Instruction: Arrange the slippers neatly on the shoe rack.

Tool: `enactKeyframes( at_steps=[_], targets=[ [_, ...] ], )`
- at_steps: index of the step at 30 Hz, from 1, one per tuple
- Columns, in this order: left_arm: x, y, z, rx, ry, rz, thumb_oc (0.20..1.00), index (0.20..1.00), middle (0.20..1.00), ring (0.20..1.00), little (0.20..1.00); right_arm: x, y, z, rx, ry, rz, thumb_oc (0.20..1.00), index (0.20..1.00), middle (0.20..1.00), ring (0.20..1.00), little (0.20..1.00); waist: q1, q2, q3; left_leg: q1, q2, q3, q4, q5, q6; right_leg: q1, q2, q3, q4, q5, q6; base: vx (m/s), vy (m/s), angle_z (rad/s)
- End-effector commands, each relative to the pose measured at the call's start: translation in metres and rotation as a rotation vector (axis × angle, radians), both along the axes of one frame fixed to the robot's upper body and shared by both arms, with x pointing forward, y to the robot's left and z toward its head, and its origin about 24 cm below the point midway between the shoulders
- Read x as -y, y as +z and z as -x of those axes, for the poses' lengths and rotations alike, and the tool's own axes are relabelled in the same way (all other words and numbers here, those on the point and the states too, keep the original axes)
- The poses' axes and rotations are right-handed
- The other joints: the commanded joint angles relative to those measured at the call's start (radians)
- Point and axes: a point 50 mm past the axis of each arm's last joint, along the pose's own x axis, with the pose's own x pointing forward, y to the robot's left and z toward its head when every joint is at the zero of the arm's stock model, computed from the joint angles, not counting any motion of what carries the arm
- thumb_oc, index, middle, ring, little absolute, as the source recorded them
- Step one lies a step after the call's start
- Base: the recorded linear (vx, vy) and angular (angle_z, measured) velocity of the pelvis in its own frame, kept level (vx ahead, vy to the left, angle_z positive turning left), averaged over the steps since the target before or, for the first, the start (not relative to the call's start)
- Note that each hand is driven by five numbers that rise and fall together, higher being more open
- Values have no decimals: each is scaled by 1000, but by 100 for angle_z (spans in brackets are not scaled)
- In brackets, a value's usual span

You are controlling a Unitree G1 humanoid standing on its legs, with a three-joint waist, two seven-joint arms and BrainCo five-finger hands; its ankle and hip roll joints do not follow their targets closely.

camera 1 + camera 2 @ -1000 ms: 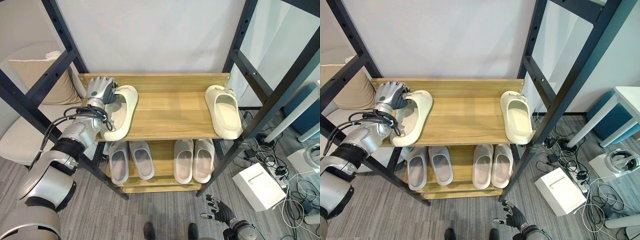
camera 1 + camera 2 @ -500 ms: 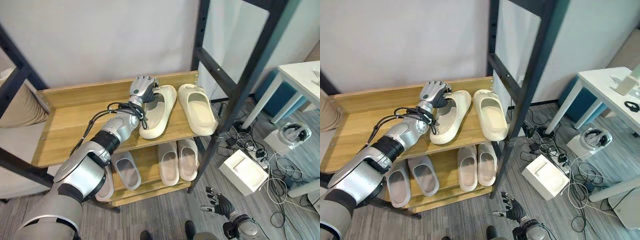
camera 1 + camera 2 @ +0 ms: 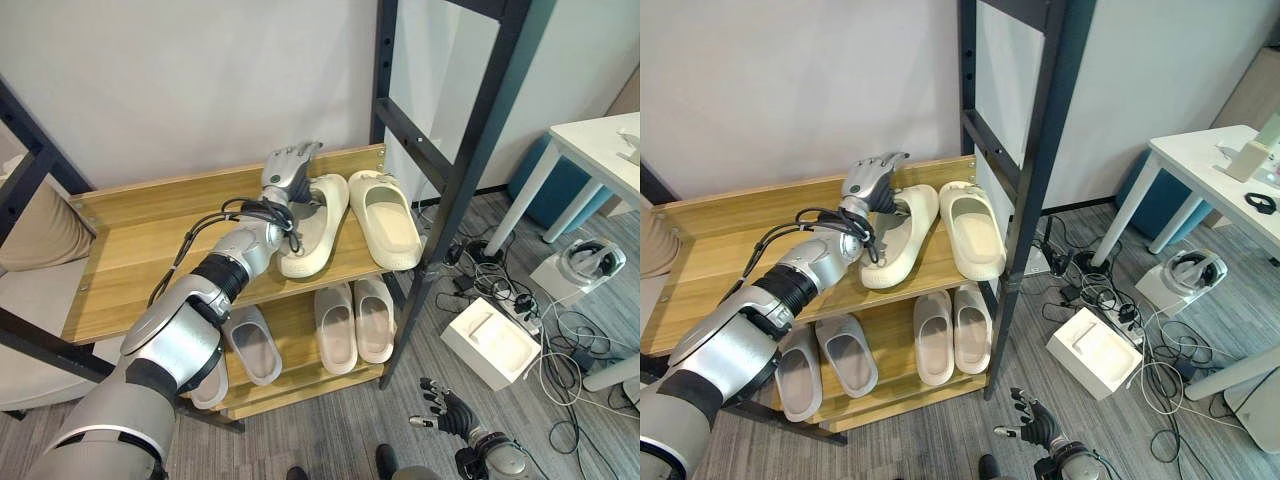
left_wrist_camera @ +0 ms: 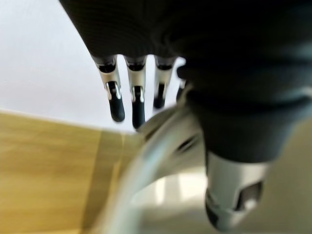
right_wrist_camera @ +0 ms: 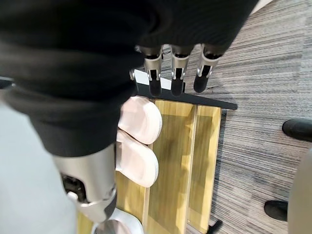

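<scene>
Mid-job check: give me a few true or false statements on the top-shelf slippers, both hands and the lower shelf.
1. Two cream slippers lie side by side at the top shelf's right end. True.
2. The left hand grips a slipper with curled fingers. False: its fingers are straight, above the left slipper's far end.
3. The lower shelf is empty. False: grey slippers sit there.
4. The right hand hangs well above the floor, holding nothing. True.
</scene>
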Motion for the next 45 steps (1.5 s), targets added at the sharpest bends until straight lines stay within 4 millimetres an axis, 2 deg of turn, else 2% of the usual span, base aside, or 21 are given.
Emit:
enactKeyframes(
  at_steps=[1,9,14,15,16,18,20,22,23,24,25,27,29,33,34,36,39,40,42,43,45],
  targets=[
    [-2,39,-5,117,13,51,1000,1000,1000,1000,1000,-8,12,-17,98,-6,-43,1000,1000,1000,1000,1000,22,-15,17,53,19,-72,-6,-29,-60,71,-20,-67,20,-66,80,-1,-11,25],
    [3,38,15,136,-102,116,1000,1000,1000,1000,1000,-14,11,-21,97,-11,-48,1000,1000,1000,1000,1000,69,-21,13,41,13,-110,-6,-24,-59,89,-22,-104,16,-70,75,-10,-4,23],
    [-6,19,33,0,-223,443,1000,1000,1000,1000,1000,-14,9,-21,82,-33,-52,1000,1000,1000,1000,1000,91,-26,16,30,13,-120,-6,-17,-61,89,-21,-117,5,-63,71,-24,5,6],
    [-7,18,34,-1,-222,445,1000,1000,1000,1000,1000,-14,9,-20,81,-32,-52,1000,1000,1000,1000,1000,90,-26,15,30,13,-120,-6,-17,-61,89,-21,-117,5,-63,71,-6,8,5],
    [-10,2,41,-143,-304,716,1000,1000,1000,1000,1000,-14,8,-20,74,-35,-52,1000,1000,1000,1000,1000,95,-25,19,34,12,-119,-6,-17,-61,91,-22,-118,4,-61,71,-11,8,6],
    [-15,-22,46,-299,-341,1027,1000,1000,1000,1000,1000,-16,9,-21,77,-35,-57,1000,1000,1000,1000,1000,97,-22,16,28,13,-119,-6,-11,-58,83,-22,-119,1,-54,68,0,0,0],
    [-12,-36,54,-411,-400,1188,1000,1000,1000,1000,1000,-16,11,-23,81,-36,-55,1000,1000,1000,1000,1000,98,-20,18,29,14,-119,-6,-10,-57,83,-22,-119,1,-52,67,4,7,2],
    [-4,-39,61,-480,-451,1214,1000,1000,1000,1000,1000,-16,13,-26,88,-30,-50,1000,1000,1000,1000,1000,98,-18,21,29,14,-120,-6,-11,-55,82,-22,-119,1,-51,66,10,12,6],
    [6,-45,66,-587,-506,1296,1000,1000,1000,1000,1000,-18,13,-27,81,4,-41,1000,1000,1000,1000,1000,96,-15,22,30,14,-122,-6,-11,-54,83,-21,-117,3,-52,66,7,6,7],
    [6,-45,66,-587,-506,1296,1000,1000,1000,1000,1000,-18,13,-27,81,4,-41,1000,1000,1000,1000,1000,96,-15,22,30,14,-122,-6,-11,-54,83,-21,-117,3,-52,66,10,9,6],
    [14,-49,68,-660,-538,1371,1000,1000,1000,1000,1000,-18,13,-27,74,23,-33,1000,1000,1000,1000,1000,93,-13,22,32,15,-121,-6,-11,-55,84,-20,-115,4,-53,66,0,0,0],
    [18,-50,69,-685,-544,1357,1000,1000,1000,1000,1000,-18,13,-27,71,31,-28,1000,1000,1000,1000,1000,92,-12,21,33,15,-121,-6,-12,-56,84,-19,-115,5,-53,66,0,0,0],
    [33,-53,74,-805,-592,1398,1000,1000,1000,1000,1000,-22,12,-27,57,62,-30,1000,1000,1000,1000,1000,84,-8,18,37,17,-115,-6,-10,-58,85,-18,-112,6,-54,65,0,0,0],
    [49,-45,75,-823,-641,1421,1000,1000,1000,1000,1000,-25,8,-21,25,94,-35,1000,1000,1000,1000,1000,77,-7,16,42,18,-113,-6,-10,-60,84,-17,-105,7,-55,64,3,1,-1],
    [57,-39,72,-767,-638,1433,1000,1000,1000,1000,1000,-28,7,-19,18,104,-38,1000,1000,1000,1000,1000,76,-8,16,44,18,-114,-6,-11,-59,85,-18,-106,7,-56,65,-4,-5,-7],
    [59,-31,67,-677,-618,1450,1000,1000,1000,1000,1000,-29,7,-21,27,97,-38,1000,1000,1000,1000,1000,76,-11,18,43,18,-116,-6,-11,-58,85,-18,-107,7,-57,64,-4,-5,-2],
    [49,-11,68,-478,-615,1448,1000,1000,1000,1000,1000,-31,10,-26,59,74,-43,1000,1000,1000,1000,1000,79,-16,22,39,17,-120,-6,-10,-58,84,-18,-110,7,-58,62,-13,-7,-3],
    [39,5,74,-343,-643,1429,1000,1000,1000,1000,1000,-31,11,-28,79,59,-48,1000,1000,1000,1000,1000,81,-20,23,38,18,-121,-6,-11,-59,84,-18,-112,6,-59,62,-15,-11,-6],
    [34,10,78,-301,-667,1440,1000,1000,1000,1000,1000,-30,11,-27,81,48,-49,1000,1000,1000,1000,1000,83,-21,22,38,18,-120,-6,-11,-60,86,-19,-113,5,-59,61,-3,-12,-6],
    [27,24,89,-226,-745,1414,1000,1000,1000,1000,1000,-29,11,-27,87,31,-52,1000,1000,1000,1000,1000,87,-23,21,38,19,-121,-6,-13,-62,87,-19,-115,4,-61,61,4,-13,-5],
    [17,37,107,-191,-884,1403,1000,1000,1000,1000,1000,-26,9,-24,80,11,-67,1000,1000,1000,1000,1000,99,-24,16,40,19,-123,-6,-15,-64,91,-19,-119,3,-62,62,0,0,0]
  ],
)
